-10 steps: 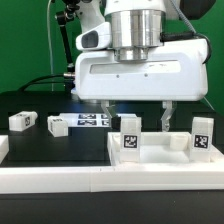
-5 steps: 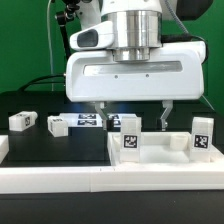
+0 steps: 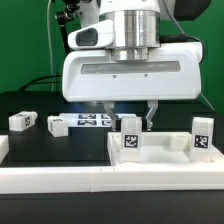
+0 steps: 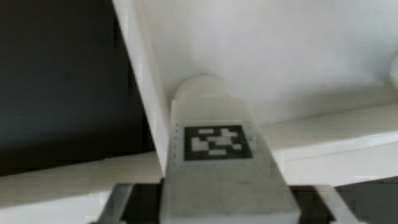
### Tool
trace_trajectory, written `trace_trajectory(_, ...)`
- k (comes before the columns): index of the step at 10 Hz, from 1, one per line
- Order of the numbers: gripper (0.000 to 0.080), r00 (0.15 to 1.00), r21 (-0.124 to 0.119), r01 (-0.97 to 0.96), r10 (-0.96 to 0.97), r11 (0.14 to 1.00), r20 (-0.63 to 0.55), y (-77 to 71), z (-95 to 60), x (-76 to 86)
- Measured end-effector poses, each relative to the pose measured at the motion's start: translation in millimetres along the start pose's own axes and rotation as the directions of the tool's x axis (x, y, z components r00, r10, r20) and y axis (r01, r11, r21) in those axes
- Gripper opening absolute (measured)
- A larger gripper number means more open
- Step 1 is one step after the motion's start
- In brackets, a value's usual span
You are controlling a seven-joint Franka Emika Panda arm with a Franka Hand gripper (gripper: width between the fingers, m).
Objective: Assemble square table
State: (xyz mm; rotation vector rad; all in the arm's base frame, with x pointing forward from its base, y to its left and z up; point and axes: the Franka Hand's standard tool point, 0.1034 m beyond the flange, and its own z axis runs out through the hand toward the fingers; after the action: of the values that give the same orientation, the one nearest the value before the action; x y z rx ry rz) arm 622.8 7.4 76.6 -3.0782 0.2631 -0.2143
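The white square table top (image 3: pixel 150 162) lies flat at the front. Two white tagged legs stand upright on it: one at its front left corner and one at the exterior view's right (image 3: pixel 202 136). My gripper (image 3: pixel 130 120) hangs straight over the left standing leg, one finger on each side of it. In the wrist view the gripper (image 4: pixel 217 205) is still closing on this leg (image 4: pixel 221 130), with the dark pads (image 4: pixel 139 203) just off its two sides. The table top's raised rim (image 4: pixel 329 90) runs behind the leg. Two more legs (image 3: pixel 21 120) (image 3: pixel 57 125) lie on the black table at the exterior view's left.
The marker board (image 3: pixel 93 121) lies flat behind the table top, between the loose legs and my gripper. A long white rail (image 3: pixel 60 182) edges the front of the black surface. A green backdrop stands behind the arm.
My gripper has shifted a little toward the exterior view's left. Its fingers are closing from a wide gap toward the left standing leg. The legs and the table top have not moved.
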Motion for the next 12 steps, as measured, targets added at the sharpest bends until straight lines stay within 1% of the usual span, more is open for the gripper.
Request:
trace_trajectory(2,0.0288,1.000,0.000,-0.027,0.027,1.000,0.000,0.3,0.0,0.0)
trace_trajectory(3,0.0288,0.996,0.002,-0.095,0.095,0.996,0.001,0.8,0.4,-0.1)
trace_trajectory(4,0.0288,0.976,0.008,-0.216,0.216,0.976,0.002,2.1,0.5,0.0)
trace_trajectory(5,0.0288,0.949,0.008,-0.314,0.314,0.949,0.002,2.1,0.7,-0.2)
trace_trajectory(6,0.0289,0.906,0.006,-0.422,0.422,0.906,0.002,2.5,0.8,-0.3)
trace_trajectory(8,0.0290,0.825,0.004,-0.565,0.565,0.825,0.004,2.4,0.9,-0.9)
trace_trajectory(10,0.0290,0.701,-0.001,-0.713,0.713,0.701,0.006,1.0,1.3,-2.1)
trace_trajectory(12,0.0290,0.574,-0.008,-0.819,0.819,0.574,0.005,-0.9,1.4,-3.3)
